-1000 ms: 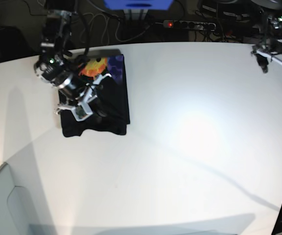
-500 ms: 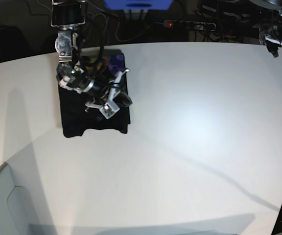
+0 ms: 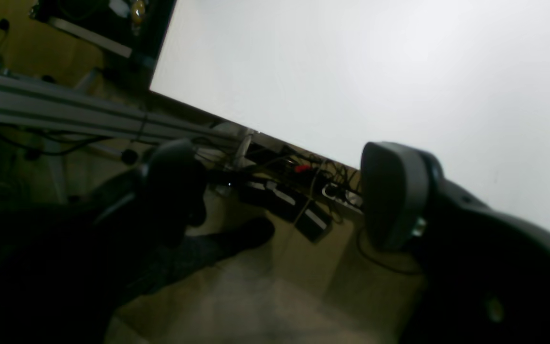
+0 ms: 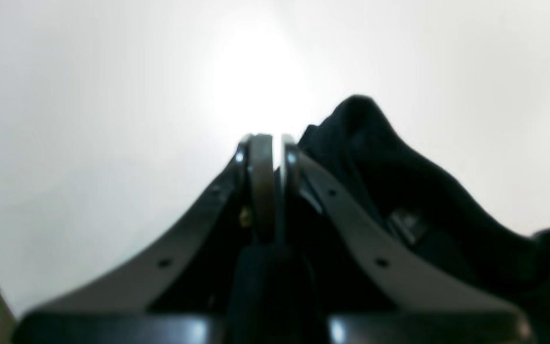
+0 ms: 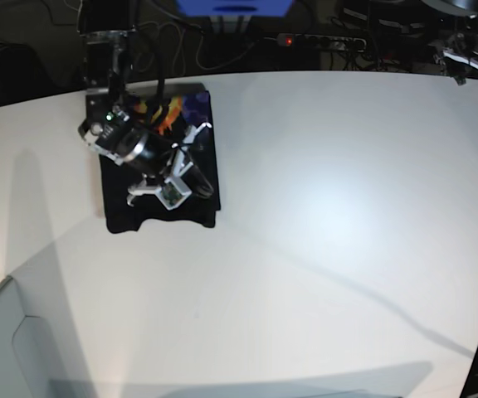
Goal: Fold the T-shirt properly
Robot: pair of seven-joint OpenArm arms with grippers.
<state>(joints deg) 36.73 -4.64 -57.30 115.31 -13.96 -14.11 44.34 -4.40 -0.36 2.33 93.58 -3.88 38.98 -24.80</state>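
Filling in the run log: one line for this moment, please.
T-shirt: folded, far-left table corner | right gripper: shut, over shirt | left gripper: open, empty, off table

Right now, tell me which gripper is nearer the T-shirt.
Right. The right gripper is directly over the folded T-shirt; the left gripper sits past the table's far corner, well away.

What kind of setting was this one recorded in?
Most likely a robotics lab or workshop: a bare white table serves as the workbench, a power strip and loose cables run behind it, and a folded black T-shirt is the only work item.
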